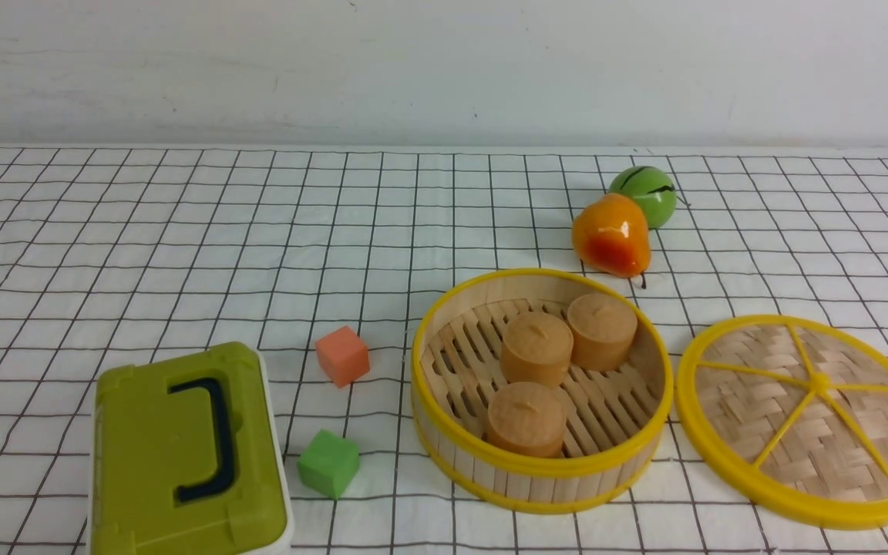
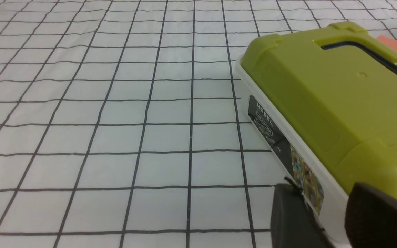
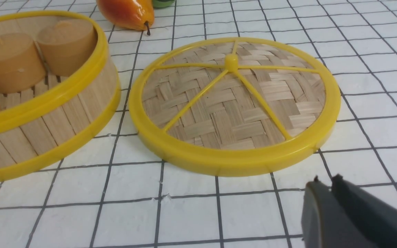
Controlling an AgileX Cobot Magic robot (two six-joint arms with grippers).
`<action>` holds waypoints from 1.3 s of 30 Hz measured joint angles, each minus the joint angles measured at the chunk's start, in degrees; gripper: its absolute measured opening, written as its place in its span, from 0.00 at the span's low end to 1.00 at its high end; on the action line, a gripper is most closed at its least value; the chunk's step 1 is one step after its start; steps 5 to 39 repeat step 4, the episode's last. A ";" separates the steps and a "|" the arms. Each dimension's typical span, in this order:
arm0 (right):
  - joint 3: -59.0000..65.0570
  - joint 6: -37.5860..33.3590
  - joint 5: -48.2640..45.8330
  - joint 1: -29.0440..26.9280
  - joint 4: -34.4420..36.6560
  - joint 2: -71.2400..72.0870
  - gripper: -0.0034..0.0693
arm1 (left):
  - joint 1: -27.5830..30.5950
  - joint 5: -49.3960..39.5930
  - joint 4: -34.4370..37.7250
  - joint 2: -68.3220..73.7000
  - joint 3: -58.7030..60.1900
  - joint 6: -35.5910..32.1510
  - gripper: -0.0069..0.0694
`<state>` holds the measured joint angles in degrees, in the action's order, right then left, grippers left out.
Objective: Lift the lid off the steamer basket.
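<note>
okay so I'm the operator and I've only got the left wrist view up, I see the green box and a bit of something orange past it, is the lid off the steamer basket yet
Observer: Yes. The lid lies flat on the table, beside the steamer basket.
Operator: Anything inside the basket?
Observer: Three small round tan pieces sit on its slatted floor.
Operator: And is the right gripper holding the lid?
Observer: No. The right gripper is near the lid but not touching it.
</note>
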<state>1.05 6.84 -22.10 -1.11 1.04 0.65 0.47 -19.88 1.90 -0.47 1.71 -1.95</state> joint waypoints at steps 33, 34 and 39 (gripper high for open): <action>0.00 0.00 0.00 0.00 0.00 0.00 0.11 | 0.00 0.00 0.00 0.00 0.00 0.00 0.40; 0.00 0.00 0.00 0.00 0.00 0.00 0.11 | 0.00 0.00 0.00 0.00 0.00 0.00 0.40; 0.00 0.00 0.00 0.00 0.00 0.00 0.11 | 0.00 0.00 0.00 0.00 0.00 0.00 0.40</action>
